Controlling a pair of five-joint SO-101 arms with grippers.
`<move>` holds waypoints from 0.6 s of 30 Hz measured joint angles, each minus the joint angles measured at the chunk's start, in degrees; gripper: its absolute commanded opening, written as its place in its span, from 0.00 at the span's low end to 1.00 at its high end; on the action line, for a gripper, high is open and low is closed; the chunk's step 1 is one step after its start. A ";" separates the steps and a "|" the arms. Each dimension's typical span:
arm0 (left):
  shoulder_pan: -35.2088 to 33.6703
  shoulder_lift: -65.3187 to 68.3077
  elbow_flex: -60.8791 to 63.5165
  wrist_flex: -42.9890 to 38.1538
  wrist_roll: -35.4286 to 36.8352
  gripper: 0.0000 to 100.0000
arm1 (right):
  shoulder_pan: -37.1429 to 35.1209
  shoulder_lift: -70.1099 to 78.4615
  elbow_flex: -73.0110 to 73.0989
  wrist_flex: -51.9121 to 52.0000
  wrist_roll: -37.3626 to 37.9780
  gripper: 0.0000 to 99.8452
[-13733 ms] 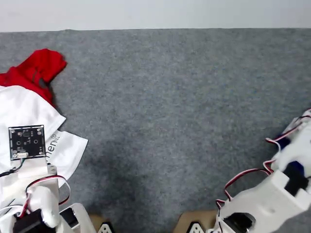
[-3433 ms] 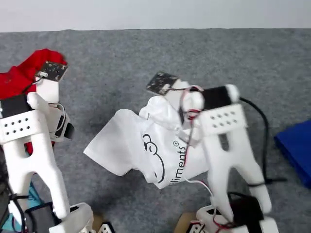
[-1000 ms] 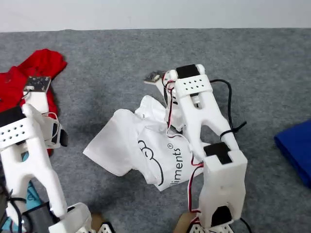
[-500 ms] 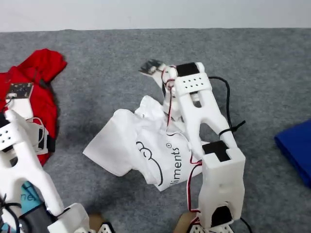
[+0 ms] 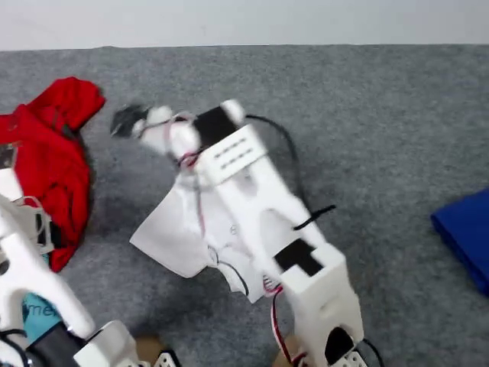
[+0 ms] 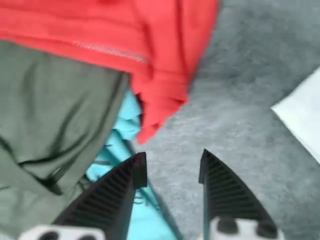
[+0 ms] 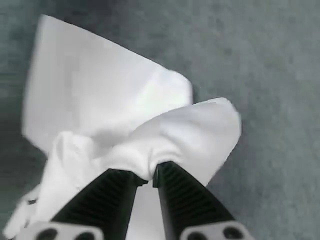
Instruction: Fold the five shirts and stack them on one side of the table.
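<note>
The right arm [image 5: 252,191] extended diagonally from its base at the near edge of the table [image 5: 382,115] toward the far left, with its links passing over the white shirt [image 5: 172,233]. The right gripper [image 7: 146,176] was clamped on a bunched fold of the white shirt, its jaws nearly together with cloth pinched between them. The rest of the garment lay crumpled on the grey table surface near the middle.

The left arm [image 5: 27,260] stood at the near left corner. The left gripper [image 6: 171,160] pointed down over the edge of the shirt pile, its jaws apart and holding nothing. In that pile, the red shirt [image 6: 125,30] lay over the green shirt [image 6: 50,110], and the teal shirt [image 6: 115,145] protruded from beneath both. The blue shirt [image 5: 466,229] lay at the right edge of the table, well apart from the others
</note>
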 measured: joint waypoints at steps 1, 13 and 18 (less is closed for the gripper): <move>-1.32 0.00 0.00 -0.44 0.00 0.18 | -2.20 0.00 -0.26 1.05 0.00 0.01; -10.11 0.00 0.00 -2.02 -0.53 0.18 | -15.30 0.00 2.02 3.25 0.35 0.28; -11.08 0.00 0.00 -2.02 -3.43 0.18 | -12.75 0.00 2.02 3.25 -5.63 0.28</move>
